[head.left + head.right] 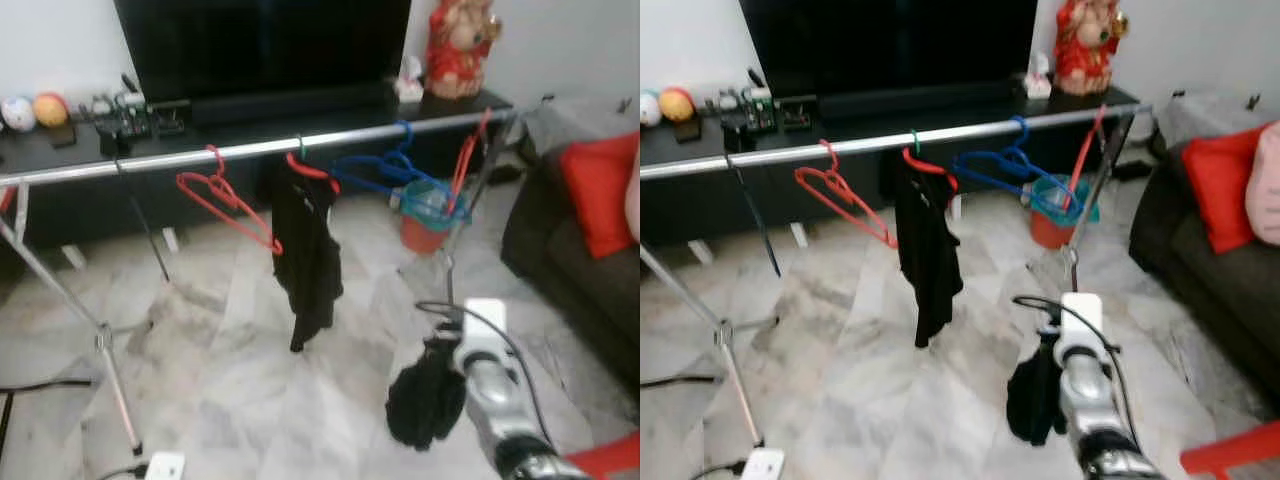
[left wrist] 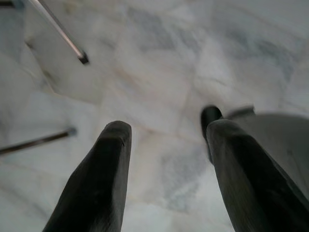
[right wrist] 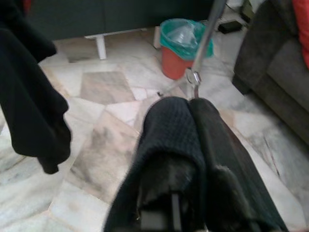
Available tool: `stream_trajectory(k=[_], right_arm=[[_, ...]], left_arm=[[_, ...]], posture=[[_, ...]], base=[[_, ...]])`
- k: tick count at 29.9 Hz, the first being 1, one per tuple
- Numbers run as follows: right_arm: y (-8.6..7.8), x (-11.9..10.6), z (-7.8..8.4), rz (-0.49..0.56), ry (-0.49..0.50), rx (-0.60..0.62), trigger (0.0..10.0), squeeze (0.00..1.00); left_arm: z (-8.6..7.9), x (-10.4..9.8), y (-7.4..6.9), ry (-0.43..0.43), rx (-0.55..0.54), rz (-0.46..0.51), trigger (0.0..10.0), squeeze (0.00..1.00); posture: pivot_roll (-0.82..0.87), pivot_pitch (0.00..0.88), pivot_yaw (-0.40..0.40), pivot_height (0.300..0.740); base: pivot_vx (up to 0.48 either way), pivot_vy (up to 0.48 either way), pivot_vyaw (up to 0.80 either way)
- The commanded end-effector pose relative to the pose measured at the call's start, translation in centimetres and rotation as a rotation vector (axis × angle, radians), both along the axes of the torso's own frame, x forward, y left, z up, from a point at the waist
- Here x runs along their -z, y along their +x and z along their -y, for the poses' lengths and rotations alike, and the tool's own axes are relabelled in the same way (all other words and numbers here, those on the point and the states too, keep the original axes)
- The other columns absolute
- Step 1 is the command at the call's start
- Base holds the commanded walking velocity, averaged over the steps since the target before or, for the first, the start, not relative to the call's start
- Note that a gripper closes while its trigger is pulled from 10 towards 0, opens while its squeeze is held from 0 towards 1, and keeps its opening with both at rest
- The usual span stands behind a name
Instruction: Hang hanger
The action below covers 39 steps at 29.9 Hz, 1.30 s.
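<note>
A silver clothes rail (image 1: 250, 148) crosses the room in front of me. On it hang an empty red hanger (image 1: 225, 200), a black garment (image 1: 305, 250) on a green hanger, blue hangers (image 1: 385, 170) and another red hanger (image 1: 465, 160) near its right end. My right gripper (image 3: 188, 104) is shut on a dark garment (image 1: 425, 400) that dangles low above the floor, short of the rail. Fabric covers the fingers and I cannot make out a hanger in it. My left gripper (image 2: 166, 128) is open over the marble floor with nothing between its fingers.
A red bucket (image 1: 430, 215) lined with a teal bag stands under the rail's right end. A dark sofa (image 1: 580, 260) with a red cushion (image 1: 600, 190) is on the right. The rail's slanted legs (image 1: 105, 350) stand at left. A black TV console (image 1: 60, 150) lies behind.
</note>
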State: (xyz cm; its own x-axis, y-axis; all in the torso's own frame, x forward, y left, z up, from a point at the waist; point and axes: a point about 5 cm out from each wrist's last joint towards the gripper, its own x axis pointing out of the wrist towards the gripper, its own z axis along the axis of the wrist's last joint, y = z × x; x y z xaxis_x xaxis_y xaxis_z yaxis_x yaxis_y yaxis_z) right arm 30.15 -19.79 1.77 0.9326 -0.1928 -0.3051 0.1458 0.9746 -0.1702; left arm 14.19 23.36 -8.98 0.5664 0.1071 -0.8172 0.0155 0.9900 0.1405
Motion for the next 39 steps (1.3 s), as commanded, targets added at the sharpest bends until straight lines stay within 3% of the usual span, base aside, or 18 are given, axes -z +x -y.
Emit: stream_trajectory(k=[1,18,39], right_arm=[[0.35,-0.79,1.04,0.038,-0.012,0.024,10.0,0.0],[0.37,-0.83,1.08,0.039,-0.012,0.024,10.0,0.0],[0.35,-0.75,0.85,0.036,-0.013,0.015,10.0,0.0]], left_arm=[[0.55,0.26,-0.25,-0.011,0.006,-0.017,10.0,0.0],[0.37,0.28,-0.41,-0.009,0.01,-0.026,10.0,0.0],[0.24,0.38,-0.8,0.005,0.001,-0.03,10.0,0.0]], posture=[[-0.04,0.0,0.015,0.74],[-0.04,0.0,0.014,0.74],[-0.04,0.0,0.014,0.74]], base=[[0.341,0.0,0.0],[0.331,0.0,0.0],[0.0,0.0,0.0]])
